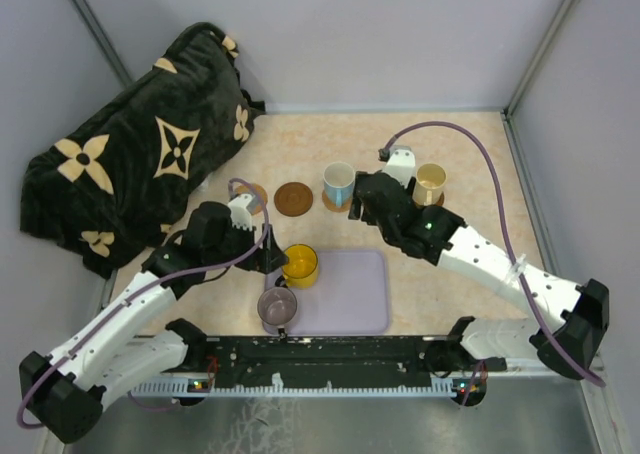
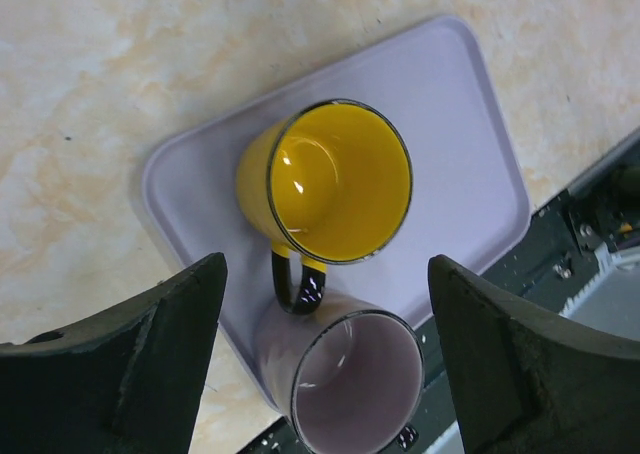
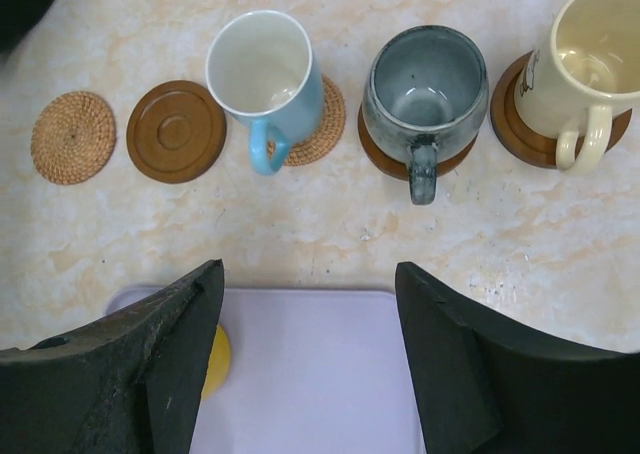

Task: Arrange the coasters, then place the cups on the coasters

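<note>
Coasters are lying in a row across the upper middle of the top view. A woven coaster and a dark coaster are sitting bare, while the white cup with the blue handle and the cream cup are each standing on a disc. The right arm is covering the spot between those two cups. At lower centre, the yellow cup and the mauve cup are standing at the left edge of the lavender tray. The left gripper is hovering just beside the yellow one.

In the left wrist view, the fingers are standing wide apart at the bottom corners, gripping nothing. The yellow cup is sitting upright at frame centre beyond them, its handle pointing down toward the mauve cup at the bottom edge.

In the right wrist view, the right gripper is hanging open and empty over the tray's upper edge. Along the top, all five discs are showing: two bare at upper left, then three carrying the white cup, the grey-green cup and the cream cup.

So the arranging is looking partly done, and three of the five cups are sitting in place. The yellow and mauve cups are the ones left to go onto the two bare coasters, and the left arm seems to be lining up on the yellow one.
</note>
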Action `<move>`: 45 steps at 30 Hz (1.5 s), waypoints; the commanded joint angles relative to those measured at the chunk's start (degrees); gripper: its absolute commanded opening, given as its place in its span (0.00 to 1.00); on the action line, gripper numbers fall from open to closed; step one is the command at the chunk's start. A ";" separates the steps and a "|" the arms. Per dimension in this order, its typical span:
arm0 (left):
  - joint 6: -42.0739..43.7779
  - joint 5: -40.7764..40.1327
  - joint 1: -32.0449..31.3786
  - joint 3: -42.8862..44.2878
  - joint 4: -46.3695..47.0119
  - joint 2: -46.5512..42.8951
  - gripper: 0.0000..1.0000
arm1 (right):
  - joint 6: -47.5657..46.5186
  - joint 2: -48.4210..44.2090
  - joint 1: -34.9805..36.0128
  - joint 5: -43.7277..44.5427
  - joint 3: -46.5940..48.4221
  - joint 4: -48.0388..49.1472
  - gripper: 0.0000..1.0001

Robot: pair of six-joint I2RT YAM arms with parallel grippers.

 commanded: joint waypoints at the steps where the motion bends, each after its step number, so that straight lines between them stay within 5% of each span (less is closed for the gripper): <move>1: 3.28 7.03 -0.63 3.75 -2.43 1.30 0.88 | 0.48 -3.46 0.46 2.50 -0.47 0.23 0.69; 9: 9.35 1.11 -2.06 11.93 -7.86 8.65 0.87 | -0.87 -5.52 0.43 2.34 -2.34 1.68 0.69; 23: 28.43 -2.11 -3.61 9.90 -8.50 12.65 0.80 | -2.21 -9.89 0.40 2.87 -5.48 1.51 0.70; 45: 22.82 0.90 -4.10 16.56 -16.23 22.53 0.80 | -0.91 -8.74 0.38 0.41 -5.89 0.69 0.70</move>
